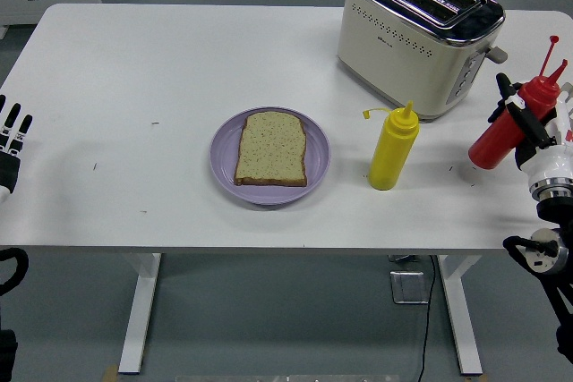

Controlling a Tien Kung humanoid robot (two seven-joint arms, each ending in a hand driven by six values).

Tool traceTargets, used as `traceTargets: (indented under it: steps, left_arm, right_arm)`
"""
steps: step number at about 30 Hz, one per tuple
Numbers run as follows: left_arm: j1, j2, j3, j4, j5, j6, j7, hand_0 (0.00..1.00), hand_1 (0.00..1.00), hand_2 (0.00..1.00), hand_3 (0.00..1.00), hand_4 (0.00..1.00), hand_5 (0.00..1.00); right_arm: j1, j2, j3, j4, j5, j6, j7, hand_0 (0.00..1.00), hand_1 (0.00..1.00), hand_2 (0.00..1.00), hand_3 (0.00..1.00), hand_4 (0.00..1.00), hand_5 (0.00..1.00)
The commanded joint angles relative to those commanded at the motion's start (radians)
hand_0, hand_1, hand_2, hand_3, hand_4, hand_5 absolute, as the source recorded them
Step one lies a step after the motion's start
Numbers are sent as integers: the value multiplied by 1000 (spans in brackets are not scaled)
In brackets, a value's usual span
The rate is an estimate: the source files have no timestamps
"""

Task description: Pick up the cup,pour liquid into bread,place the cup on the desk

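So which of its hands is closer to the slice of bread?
Right, though only slightly. The left hand rests at the table's left edge, well away from the bread. The right hand grips the red bottle at the right edge.

White table (134,69); purple plate (226,151) with bread (271,148), yellow bottle (393,148), toaster (415,35)
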Motion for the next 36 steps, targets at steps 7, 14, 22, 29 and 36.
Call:
traceTargets:
  steps: [7, 14, 22, 29, 36]
  left_arm:
    - [1, 0, 0, 0, 0, 1, 0, 778, 731, 728, 664, 523, 937]
    - [2, 0, -1, 0, 0, 1, 0, 778, 731, 728, 663, 523, 937]
    - [0, 0, -6, 0, 0, 2, 0, 778, 730, 728, 663, 523, 937]
    - [-2, 0, -9, 0, 0, 2, 0, 778, 730, 728, 663, 523, 937]
    - [-3, 0, -12, 0, 0, 2, 0, 778, 730, 727, 662, 523, 937]
  right_arm:
    - [35, -14, -20, 45, -83, -5, -27, 2, 2, 143, 249, 842, 300]
    - [86, -33, -48, 105, -200, -15, -45, 2, 2, 148, 249, 857, 318]
    - [139, -51, -115, 166, -422, -49, -75, 2, 2, 141, 247, 860, 350]
    - [211, -65, -204, 167, -654, -82, -124, 2, 2, 140, 246, 859, 351]
    - [339, -66, -274, 131, -923, -118, -213, 2, 2, 143, 248, 855, 352]
